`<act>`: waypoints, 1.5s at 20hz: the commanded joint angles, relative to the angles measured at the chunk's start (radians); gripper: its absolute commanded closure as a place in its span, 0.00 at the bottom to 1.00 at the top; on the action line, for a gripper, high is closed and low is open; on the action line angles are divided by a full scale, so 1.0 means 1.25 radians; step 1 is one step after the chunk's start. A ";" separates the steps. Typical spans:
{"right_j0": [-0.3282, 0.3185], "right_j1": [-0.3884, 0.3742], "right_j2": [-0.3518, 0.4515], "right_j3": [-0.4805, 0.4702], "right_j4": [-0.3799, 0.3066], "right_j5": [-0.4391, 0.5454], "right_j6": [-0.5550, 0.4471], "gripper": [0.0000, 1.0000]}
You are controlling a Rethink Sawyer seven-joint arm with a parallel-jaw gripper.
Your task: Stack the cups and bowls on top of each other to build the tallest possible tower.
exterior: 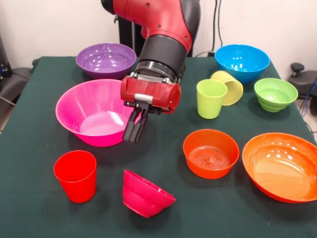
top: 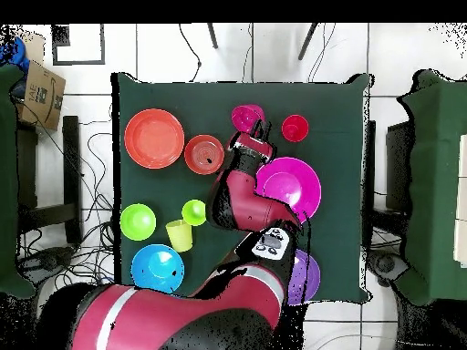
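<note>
The small magenta bowl [exterior: 146, 193] is seen tilted near the table's [exterior: 29, 208] front edge. The gripper [exterior: 134, 130] is held just above it, jaws nearly closed and empty.

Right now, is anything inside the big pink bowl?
The big pink bowl looks empty: its floor and left wall show bare in the front view. The tool hangs in front of its right rim and hides that part. Overhead, the arm covers its left edge.
</note>
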 commanded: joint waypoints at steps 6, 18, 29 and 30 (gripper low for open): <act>0.057 0.071 -0.017 -0.089 -0.004 0.024 -0.016 1.00; 0.059 0.076 -0.021 -0.122 -0.062 0.110 -0.010 1.00; 0.045 0.082 -0.001 -0.149 -0.125 0.137 0.015 1.00; 0.046 0.082 -0.001 -0.149 -0.124 0.138 0.017 1.00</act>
